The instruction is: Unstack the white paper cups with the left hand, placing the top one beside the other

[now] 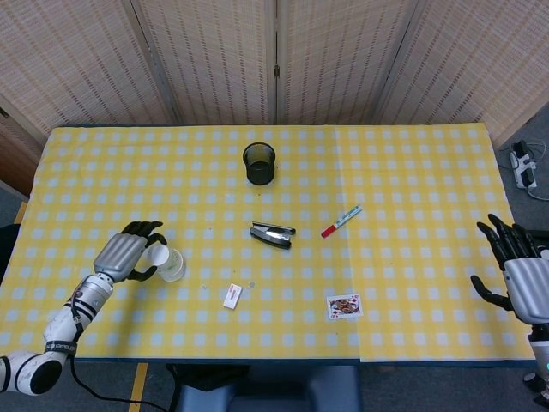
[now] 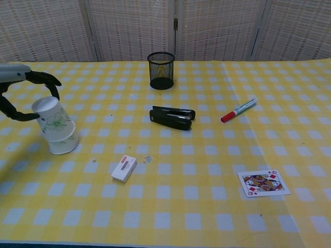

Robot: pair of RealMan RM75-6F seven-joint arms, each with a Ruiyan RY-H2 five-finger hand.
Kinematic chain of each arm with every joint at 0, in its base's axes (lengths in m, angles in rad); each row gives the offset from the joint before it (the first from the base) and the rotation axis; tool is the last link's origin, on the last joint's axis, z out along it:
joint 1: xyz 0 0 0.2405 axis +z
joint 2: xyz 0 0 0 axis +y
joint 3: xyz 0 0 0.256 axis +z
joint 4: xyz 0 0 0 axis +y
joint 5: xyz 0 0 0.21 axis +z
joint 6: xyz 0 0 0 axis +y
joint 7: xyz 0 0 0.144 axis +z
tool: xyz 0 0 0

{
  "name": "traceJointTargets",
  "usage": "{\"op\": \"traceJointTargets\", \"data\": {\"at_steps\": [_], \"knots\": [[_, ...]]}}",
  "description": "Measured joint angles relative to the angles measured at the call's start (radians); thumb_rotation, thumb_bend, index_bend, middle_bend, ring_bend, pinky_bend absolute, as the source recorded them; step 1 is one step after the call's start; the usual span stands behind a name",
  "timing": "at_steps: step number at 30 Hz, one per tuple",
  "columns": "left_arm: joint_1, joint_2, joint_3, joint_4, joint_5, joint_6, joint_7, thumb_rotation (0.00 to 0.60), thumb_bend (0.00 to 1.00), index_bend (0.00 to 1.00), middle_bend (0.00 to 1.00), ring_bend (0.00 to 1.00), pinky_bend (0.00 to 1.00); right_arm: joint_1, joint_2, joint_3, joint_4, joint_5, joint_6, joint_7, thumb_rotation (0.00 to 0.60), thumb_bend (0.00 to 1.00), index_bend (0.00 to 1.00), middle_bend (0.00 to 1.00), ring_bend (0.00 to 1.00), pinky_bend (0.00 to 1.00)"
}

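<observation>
Two white paper cups with a green leaf print stand upside down at the table's left. The top cup [image 2: 50, 114] [image 1: 157, 256] is tilted and partly raised off the lower cup [image 2: 64, 143] [image 1: 174, 267], still overlapping it. My left hand [image 2: 23, 90] [image 1: 127, 255] grips the top cup near its base, fingers over it and thumb on the near side. My right hand [image 1: 518, 268] hangs over the table's right edge with fingers spread and nothing in it; the chest view does not show it.
A small white box [image 2: 123, 168] lies just right of the cups. A black stapler [image 2: 172, 117], a black mesh pen pot [image 2: 161, 70], a red marker [image 2: 238, 110] and a playing card [image 2: 264, 182] lie farther right on the yellow checked cloth [image 2: 170, 212].
</observation>
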Motion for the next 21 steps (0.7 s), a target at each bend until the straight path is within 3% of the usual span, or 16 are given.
{"op": "traceJointTargets", "data": {"at_steps": [12, 21], "knots": [[0.047, 0.138, -0.014, -0.121, 0.057, 0.08, -0.068, 0.6, 0.41, 0.39, 0.14, 0.12, 0.12, -0.002, 0.002, 0.0, -0.001, -0.003, 0.003, 0.003, 0.6, 0.36, 0.06, 0.03, 0.09, 0.06], [0.106, 0.193, -0.002, -0.136, 0.068, 0.136, -0.096, 0.6, 0.41, 0.38, 0.14, 0.12, 0.12, -0.002, 0.001, -0.002, 0.001, -0.009, 0.006, 0.007, 0.6, 0.36, 0.06, 0.03, 0.08, 0.06]]}}
